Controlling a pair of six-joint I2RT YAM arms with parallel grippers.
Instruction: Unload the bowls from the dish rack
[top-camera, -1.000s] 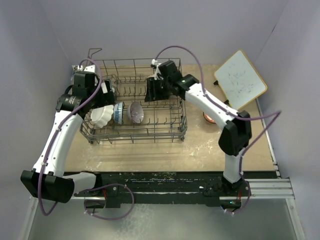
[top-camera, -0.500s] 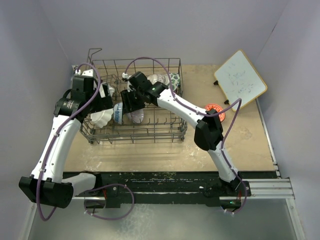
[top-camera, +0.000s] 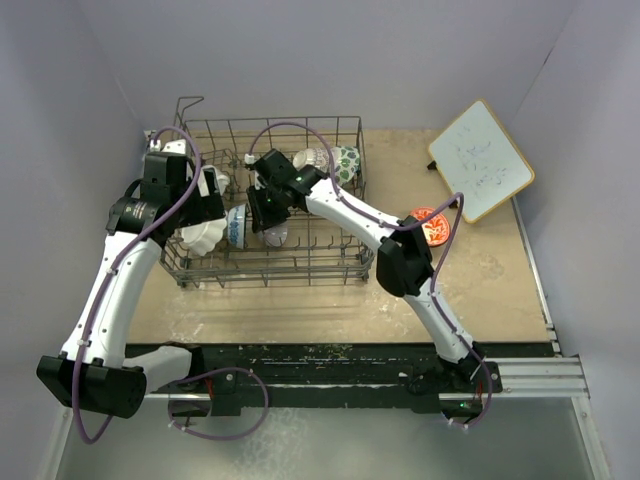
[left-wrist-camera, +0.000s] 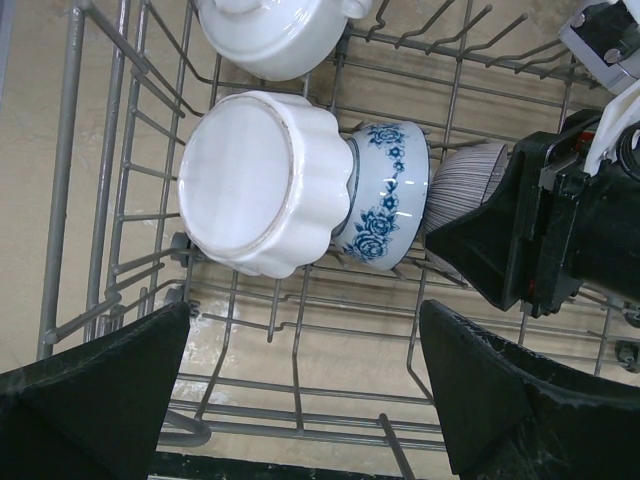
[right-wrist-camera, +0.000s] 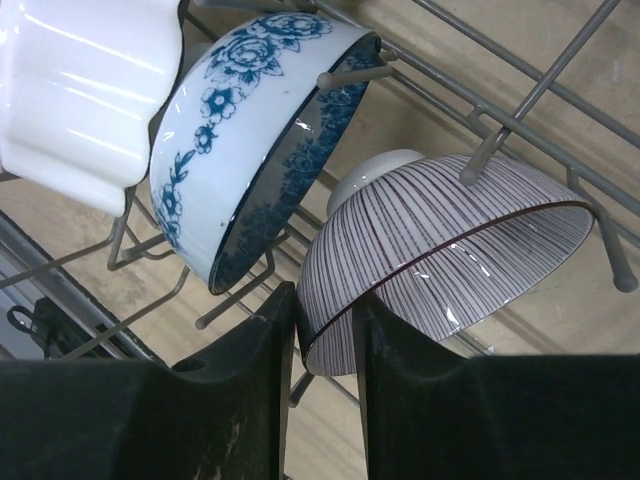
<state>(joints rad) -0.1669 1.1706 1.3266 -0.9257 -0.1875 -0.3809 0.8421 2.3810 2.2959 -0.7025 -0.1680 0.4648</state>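
The right claw reaches deep into the dish rack and has its two fingers drawn nearly together over the rim of the striped grey-purple bowl, one finger inside and one outside; as far as I can tell from the wrist view the wall is not yet pinched between them, and the fingertips sit in plain view below the middle of the frame. The rim is the sensible place to take it, since the bowl leans on edge between the prongs and offers nothing else to hold.

Just beside it stands the blue-flowered bowl, tilted the same way, touching the white scalloped bowl; the three nest in one row so a straight lift should free the striped one without dragging its neighbour.

The left claw hangs above the scalloped bowl with its fingers spread wide and nothing in them, apparently waiting its turn; going in now would crowd the other arm.

A red-orange bowl sits out on the tabletop to the right of the rack, marking where unloaded bowls go.
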